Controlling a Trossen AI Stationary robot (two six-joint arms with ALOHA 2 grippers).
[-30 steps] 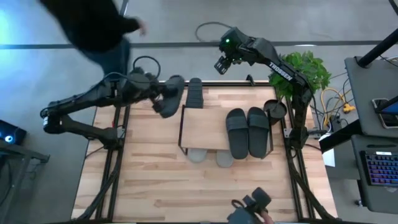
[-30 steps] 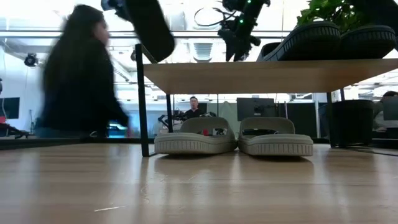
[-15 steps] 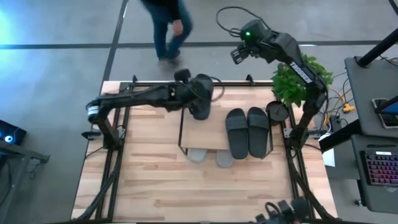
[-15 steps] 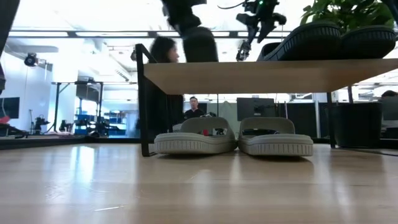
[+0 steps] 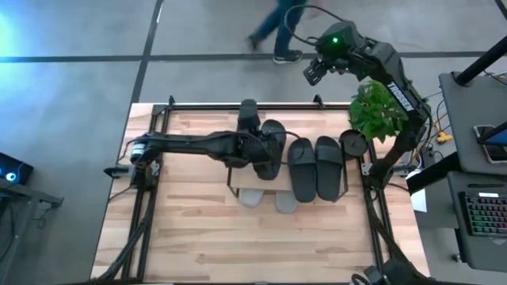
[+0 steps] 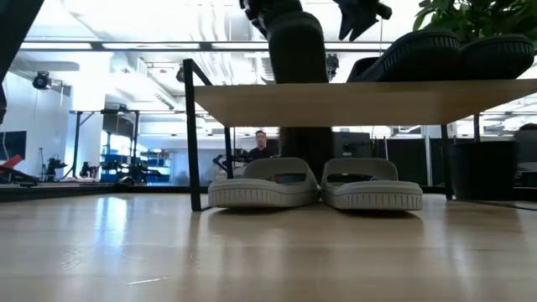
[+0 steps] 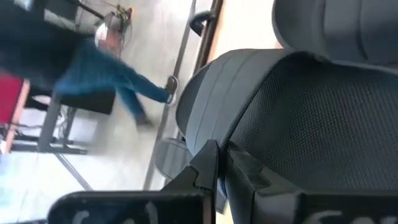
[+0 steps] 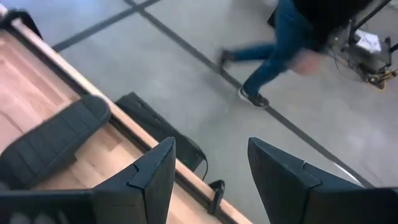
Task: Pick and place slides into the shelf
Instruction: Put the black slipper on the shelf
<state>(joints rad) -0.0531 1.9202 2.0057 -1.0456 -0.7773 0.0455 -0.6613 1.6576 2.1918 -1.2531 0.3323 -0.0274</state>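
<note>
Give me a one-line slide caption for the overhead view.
Left gripper lowers a dark slide onto the shelf.

Wooden table (image 5: 190, 229) bearing shelf (image 5: 253, 170); two dark slides (image 5: 317, 168) atop, light pair (image 6: 315, 186) beneath.

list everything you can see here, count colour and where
dark slides on shelf top: two, dark grey, side by side on the right part of the board
carried slide: one, dark grey, over the shelf top's left part
spare slide: one, dark, on the table behind the shelf
light slides: two, light grey, lower level
shelf: one, light wood, black frame
plant: one, green, right edge
person: one, walking beyond the table
left gripper: shut on the carried slide
right gripper: open, raised beyond the table's far edge
</note>
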